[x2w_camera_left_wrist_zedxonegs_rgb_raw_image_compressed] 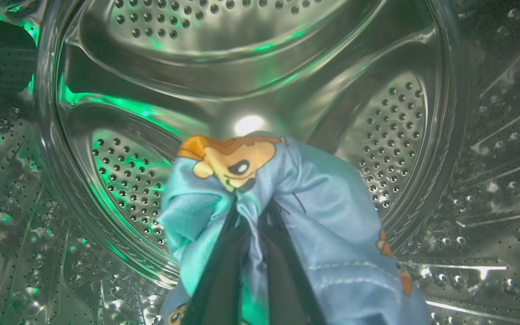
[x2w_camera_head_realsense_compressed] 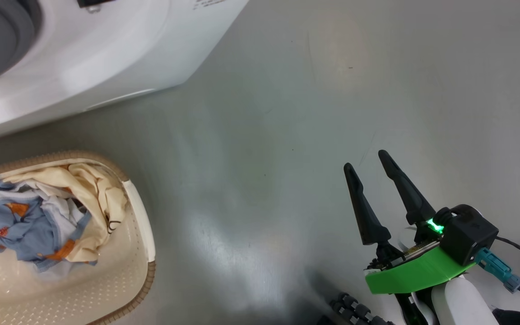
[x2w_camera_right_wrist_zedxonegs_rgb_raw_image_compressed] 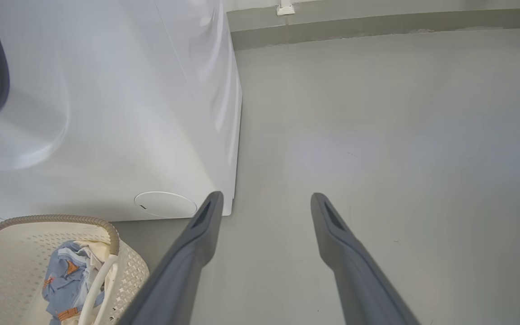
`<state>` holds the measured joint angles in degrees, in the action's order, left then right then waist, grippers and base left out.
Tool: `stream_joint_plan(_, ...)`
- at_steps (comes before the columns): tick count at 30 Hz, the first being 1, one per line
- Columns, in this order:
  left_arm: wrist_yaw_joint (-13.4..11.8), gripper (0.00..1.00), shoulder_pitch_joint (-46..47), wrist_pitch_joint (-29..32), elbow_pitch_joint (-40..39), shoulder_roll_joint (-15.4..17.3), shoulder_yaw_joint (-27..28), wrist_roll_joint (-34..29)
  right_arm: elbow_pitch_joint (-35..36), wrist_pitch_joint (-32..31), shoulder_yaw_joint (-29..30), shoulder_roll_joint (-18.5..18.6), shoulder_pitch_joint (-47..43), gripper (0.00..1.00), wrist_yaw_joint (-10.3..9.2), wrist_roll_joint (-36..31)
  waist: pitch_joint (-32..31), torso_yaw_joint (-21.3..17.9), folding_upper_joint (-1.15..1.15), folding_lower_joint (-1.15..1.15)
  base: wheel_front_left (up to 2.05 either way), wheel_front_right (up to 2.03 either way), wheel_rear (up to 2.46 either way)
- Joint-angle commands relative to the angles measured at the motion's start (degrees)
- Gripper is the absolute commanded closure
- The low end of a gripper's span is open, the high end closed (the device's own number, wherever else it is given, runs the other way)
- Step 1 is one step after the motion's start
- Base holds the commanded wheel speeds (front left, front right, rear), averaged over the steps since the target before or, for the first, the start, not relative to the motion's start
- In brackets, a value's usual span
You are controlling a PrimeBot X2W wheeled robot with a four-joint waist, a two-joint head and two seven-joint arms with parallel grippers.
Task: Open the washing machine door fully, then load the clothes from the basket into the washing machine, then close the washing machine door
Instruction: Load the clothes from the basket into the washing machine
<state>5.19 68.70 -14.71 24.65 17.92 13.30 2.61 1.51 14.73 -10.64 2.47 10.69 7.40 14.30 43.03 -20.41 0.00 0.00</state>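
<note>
Left wrist view looks deep into the perforated steel drum (x2w_camera_left_wrist_zedxonegs_rgb_raw_image_compressed: 251, 58) of the big white washing machine (x2w_camera_head_realsense_compressed: 106, 58). There the left gripper (x2w_camera_left_wrist_zedxonegs_rgb_raw_image_compressed: 252, 212) has its dark fingers (x2w_camera_left_wrist_zedxonegs_rgb_raw_image_compressed: 224, 275) pinched together on a light blue garment printed with orange cartoon faces (x2w_camera_left_wrist_zedxonegs_rgb_raw_image_compressed: 327, 216). The cloth drapes over both fingers in front of the drum's back wall.

The step in hand looks like the drop. It would go best with the fingers parted while this far inside. They should then be drawn straight back, so no fold rides out on them or trails over the opening.

More cream and blue clothes (x2w_camera_head_realsense_compressed: 48, 212) lie in the small cream perforated plastic basket (x2w_camera_head_realsense_compressed: 139, 212) on the grey floor (x2w_camera_head_realsense_compressed: 287, 113) just beside the machine. The right gripper (x2w_camera_head_realsense_compressed: 363, 161) hovers over bare floor, fingers wide apart, holding nothing.
</note>
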Motion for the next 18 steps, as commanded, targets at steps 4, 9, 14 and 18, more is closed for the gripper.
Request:
stream_joint_plan(4,-0.5,1.00,0.1,-0.3,2.2,2.6,-0.4,-1.7,0.8,0.3,-1.2,0.4,-0.7,0.00,0.09,0.4,0.1,0.2,0.00,0.00,0.00,0.00,0.00)
stream_joint_plan(9,-0.3,1.00,0.9,-0.3,7.6,2.7,-1.3,-1.9,0.6,0.3,-1.2,0.4,-0.7,0.00,0.09,0.4,-0.2,0.6,0.00,0.00,0.00,0.00,0.00)
stream_joint_plan(14,-0.2,0.82,2.3,-0.3,11.8,2.9,-2.5,-2.2,0.4,0.3,-1.3,0.4,-0.8,0.00,0.09,0.3,-0.7,1.1,0.00,0.00,0.00,0.00,0.00)
stream_joint_plan(18,-0.9,0.00,3.4,-0.3,14.5,2.8,-3.4,-2.7,0.3,0.3,-1.3,0.4,-0.9,0.00,0.09,0.3,-1.0,1.5,0.00,0.00,0.00,0.00,0.00)
